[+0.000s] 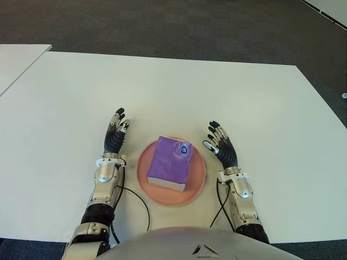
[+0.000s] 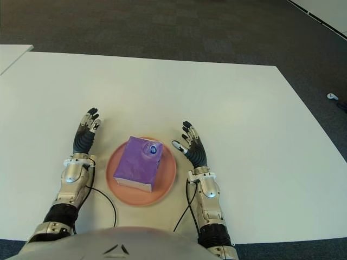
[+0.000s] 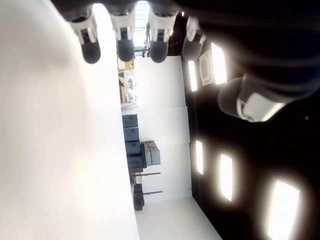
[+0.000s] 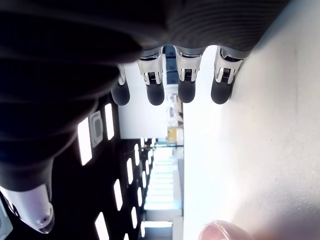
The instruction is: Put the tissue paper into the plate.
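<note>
You have: one white table [image 1: 179, 92]; a second white table [image 1: 19, 59] beside it, left; dark grey carpet floor [image 1: 162, 27]; bright ceiling light panels [image 3: 226, 170].

A purple tissue pack [image 1: 169, 163] was seen lying in a pink plate [image 1: 198, 179] between the empty, spread left hand [image 1: 115, 137] and right hand [image 1: 222, 147].

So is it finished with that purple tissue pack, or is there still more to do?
It looks finished. The purple tissue pack already lies inside the pink plate on the white table. Nothing is in hand: the left hand shows to the plate's left and the right hand to its right, both with fingers spread and holding nothing. Nothing visible seems left to do.
</note>
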You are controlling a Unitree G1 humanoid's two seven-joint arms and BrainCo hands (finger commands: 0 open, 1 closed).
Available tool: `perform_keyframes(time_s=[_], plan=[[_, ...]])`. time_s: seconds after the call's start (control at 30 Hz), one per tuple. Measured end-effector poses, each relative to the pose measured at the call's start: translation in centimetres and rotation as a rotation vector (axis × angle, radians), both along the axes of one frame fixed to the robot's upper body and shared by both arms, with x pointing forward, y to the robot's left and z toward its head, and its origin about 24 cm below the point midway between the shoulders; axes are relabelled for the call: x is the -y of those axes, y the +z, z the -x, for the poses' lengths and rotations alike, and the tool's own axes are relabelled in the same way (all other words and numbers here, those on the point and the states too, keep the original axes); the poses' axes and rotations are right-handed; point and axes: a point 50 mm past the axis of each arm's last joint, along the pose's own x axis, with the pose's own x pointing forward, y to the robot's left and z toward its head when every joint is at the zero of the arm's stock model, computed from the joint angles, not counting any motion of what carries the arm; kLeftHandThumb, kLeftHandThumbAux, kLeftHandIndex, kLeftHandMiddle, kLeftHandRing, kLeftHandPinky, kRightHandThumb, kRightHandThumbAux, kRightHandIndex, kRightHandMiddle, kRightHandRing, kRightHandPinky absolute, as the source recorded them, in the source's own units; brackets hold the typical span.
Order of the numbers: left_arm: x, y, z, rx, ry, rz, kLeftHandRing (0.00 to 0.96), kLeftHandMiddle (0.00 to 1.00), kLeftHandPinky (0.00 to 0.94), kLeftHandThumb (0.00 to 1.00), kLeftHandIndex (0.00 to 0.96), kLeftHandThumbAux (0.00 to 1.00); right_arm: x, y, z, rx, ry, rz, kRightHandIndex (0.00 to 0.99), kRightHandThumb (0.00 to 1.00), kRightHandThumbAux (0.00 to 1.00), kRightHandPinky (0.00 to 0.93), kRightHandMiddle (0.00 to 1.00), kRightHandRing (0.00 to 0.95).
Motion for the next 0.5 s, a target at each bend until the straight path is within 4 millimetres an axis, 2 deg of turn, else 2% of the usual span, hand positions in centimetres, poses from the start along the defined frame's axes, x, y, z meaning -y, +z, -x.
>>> perform_keyframes(time_s=[0.5], plan=[[0.03, 0.13, 0.23, -0.013, -0.041, 0.025, 0.000, 0.000, 0.000, 0.000, 0.000, 0.404, -0.01, -0.02, 0.09, -0.001, -0.023, -0.009, 0.000, 0.000, 0.739, 0.004, 0.000, 0.000]])
